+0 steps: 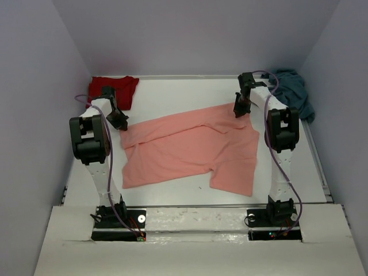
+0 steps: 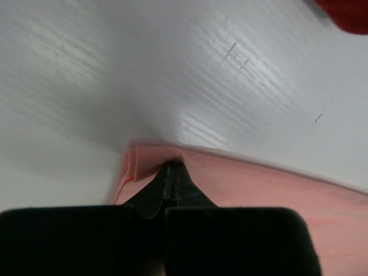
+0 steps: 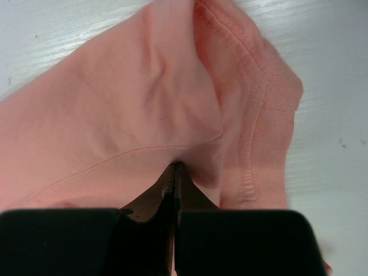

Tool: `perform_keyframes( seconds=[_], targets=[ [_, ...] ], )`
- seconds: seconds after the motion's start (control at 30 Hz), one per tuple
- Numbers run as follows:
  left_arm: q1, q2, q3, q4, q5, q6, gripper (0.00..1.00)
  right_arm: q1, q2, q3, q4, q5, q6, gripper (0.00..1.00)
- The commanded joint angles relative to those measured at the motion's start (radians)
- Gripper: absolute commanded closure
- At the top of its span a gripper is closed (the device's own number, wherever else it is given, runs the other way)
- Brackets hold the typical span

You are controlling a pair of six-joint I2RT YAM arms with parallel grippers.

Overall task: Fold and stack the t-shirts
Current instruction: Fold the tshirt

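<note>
My left fingers (image 2: 158, 192) and right fingers (image 3: 167, 192) pinch fully closed on the far edge of the salmon-pink t-shirt (image 1: 190, 152), partly folded on the counter (image 1: 172, 89); uneven lifting could slip the thin grip, skewing the fold.

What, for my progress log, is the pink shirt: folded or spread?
Partly folded: the salmon-pink shirt lies mostly flat across the table, its far side doubled over.

Dark red shirt (image 2: 348, 12), only a corner

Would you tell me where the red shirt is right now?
Top view: the red shirt lies bunched at the table's far left corner, just behind the left gripper.
</note>
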Motion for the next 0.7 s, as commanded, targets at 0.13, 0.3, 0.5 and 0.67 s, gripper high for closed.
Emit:
perform_keyframes(
  seconds=[0.13, 0.3, 0.5, 0.67],
  targets=[
    [0.000, 0.123, 0.215, -0.049, -0.029, 0.057, 1.00, -0.007, -0.026, -0.067, -0.038, 0.206, 0.019, 1.00],
    [-0.003, 0.183, 0.285, -0.071, -0.020, 0.072, 1.00, -0.007, -0.046, -0.102, -0.044, 0.246, 0.029, 1.00],
    [-0.005, 0.289, 0.430, -0.115, -0.017, 0.098, 1.00, -0.007, -0.081, -0.177, -0.073, 0.261, 0.083, 1.00],
    [-0.005, 0.359, 0.538, -0.120, 0.013, 0.118, 1.00, -0.007, -0.118, -0.266, -0.061, 0.264, 0.114, 1.00]
  ],
)
